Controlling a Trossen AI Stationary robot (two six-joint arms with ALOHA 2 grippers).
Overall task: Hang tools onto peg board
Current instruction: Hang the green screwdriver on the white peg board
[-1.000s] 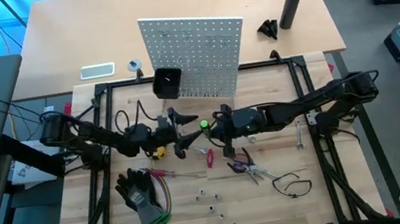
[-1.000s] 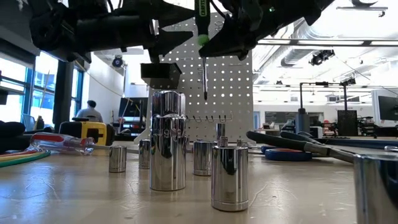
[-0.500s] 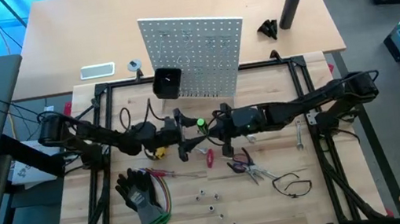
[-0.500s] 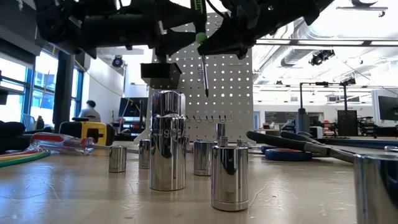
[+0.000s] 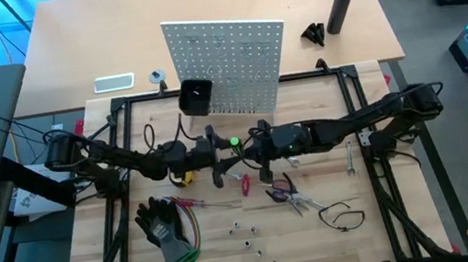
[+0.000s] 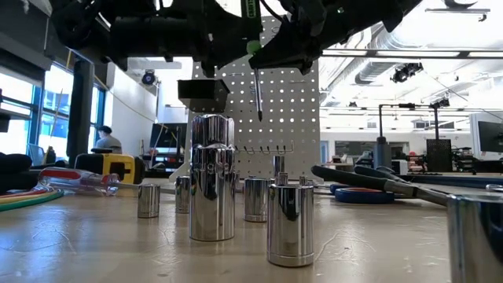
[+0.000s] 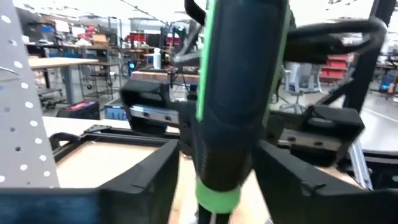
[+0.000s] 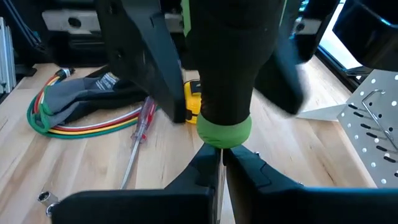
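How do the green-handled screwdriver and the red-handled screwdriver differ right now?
The green-handled screwdriver hangs upright in mid-air, shaft down, gripped by the right gripper; the red-handled screwdriver lies flat on the table, untouched. The green one's handle is black with green trim; the red one's is translucent red. Both have metal shafts.

We are looking into a big robotics lab or workshop. Behind the wooden table [image 5: 197, 6] we are seeing rows of workbenches [image 7: 68, 62], metal frames [image 6: 409, 126] and ceiling lamps [image 6: 405, 72], and a person [image 6: 102, 140] is sitting by tall windows [image 6: 55, 102].
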